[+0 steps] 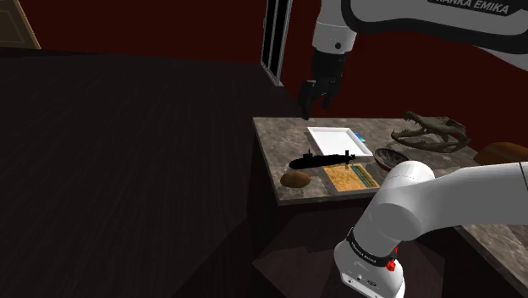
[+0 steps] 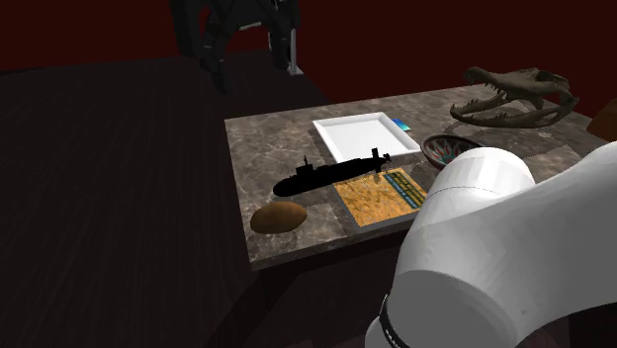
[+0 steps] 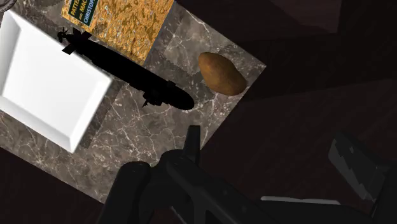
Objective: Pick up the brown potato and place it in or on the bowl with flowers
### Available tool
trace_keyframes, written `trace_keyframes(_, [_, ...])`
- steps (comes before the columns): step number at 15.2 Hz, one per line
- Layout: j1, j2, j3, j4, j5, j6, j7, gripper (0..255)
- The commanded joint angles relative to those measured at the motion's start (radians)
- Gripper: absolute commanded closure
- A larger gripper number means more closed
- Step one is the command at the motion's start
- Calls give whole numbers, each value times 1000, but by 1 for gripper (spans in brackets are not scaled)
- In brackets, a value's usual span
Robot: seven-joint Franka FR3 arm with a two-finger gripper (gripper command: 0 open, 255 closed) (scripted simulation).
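Note:
The brown potato (image 1: 294,179) (image 2: 278,217) (image 3: 221,73) lies near the table's corner at the shoulder view's lower left, just beyond the nose of a black toy submarine (image 1: 321,159) (image 2: 331,171) (image 3: 127,70). A dark bowl with a patterned inside (image 1: 391,159) (image 2: 450,150) sits past the book, partly hidden by my arm. My gripper (image 1: 315,97) (image 2: 213,67) (image 3: 273,149) hangs open and empty well above the table's far edge, apart from the potato. Its black fingers (image 3: 194,139) stand wide apart over the table edge and the floor.
A white square tray (image 1: 338,140) (image 2: 364,134) (image 3: 48,83) and an orange book (image 1: 351,176) (image 2: 381,196) (image 3: 121,19) flank the submarine. A toothed animal skull (image 1: 436,131) (image 2: 514,97) rests at the table's far side. Dark floor surrounds the marble table (image 1: 271,140).

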Motion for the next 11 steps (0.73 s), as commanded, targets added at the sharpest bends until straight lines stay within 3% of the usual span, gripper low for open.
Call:
trace_keyframes(1, [0, 0, 0, 0, 0, 0, 0, 0])
trace_keyframes(11, [47, -88, -129, -381, -54, 312, -246, 0])
